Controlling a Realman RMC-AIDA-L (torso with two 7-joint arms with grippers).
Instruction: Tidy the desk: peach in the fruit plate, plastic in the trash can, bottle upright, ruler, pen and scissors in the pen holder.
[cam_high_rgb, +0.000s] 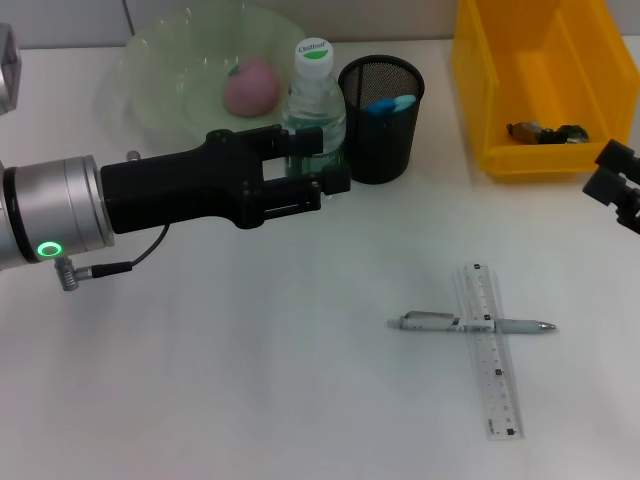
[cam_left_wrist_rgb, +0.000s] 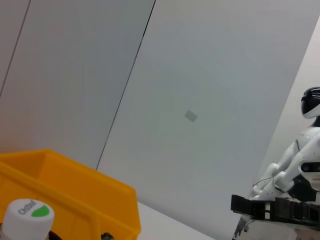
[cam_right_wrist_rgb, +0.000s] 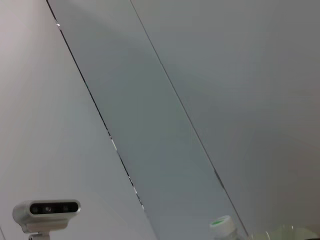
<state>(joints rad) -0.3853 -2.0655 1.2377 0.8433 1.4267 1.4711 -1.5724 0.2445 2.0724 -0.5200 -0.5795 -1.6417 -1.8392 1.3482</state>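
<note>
The clear water bottle (cam_high_rgb: 316, 104), with a white cap, stands upright between the fruit plate (cam_high_rgb: 165, 70) and the black mesh pen holder (cam_high_rgb: 382, 120). My left gripper (cam_high_rgb: 318, 163) reaches in from the left and is open above the table, in front of the bottle. The bottle's cap (cam_left_wrist_rgb: 27, 215) also shows in the left wrist view. A pink peach (cam_high_rgb: 251, 86) lies in the plate. Blue handles (cam_high_rgb: 391, 103) stick up inside the pen holder. A silver pen (cam_high_rgb: 440, 321) lies across a clear ruler (cam_high_rgb: 494, 375) at the front right. My right gripper (cam_high_rgb: 617, 187) hangs at the right edge.
A yellow bin (cam_high_rgb: 480, 90) stands at the back right with dark crumpled items (cam_high_rgb: 545, 132) inside. A thin cable (cam_high_rgb: 140, 262) hangs under the left arm. White tabletop surrounds the pen and ruler.
</note>
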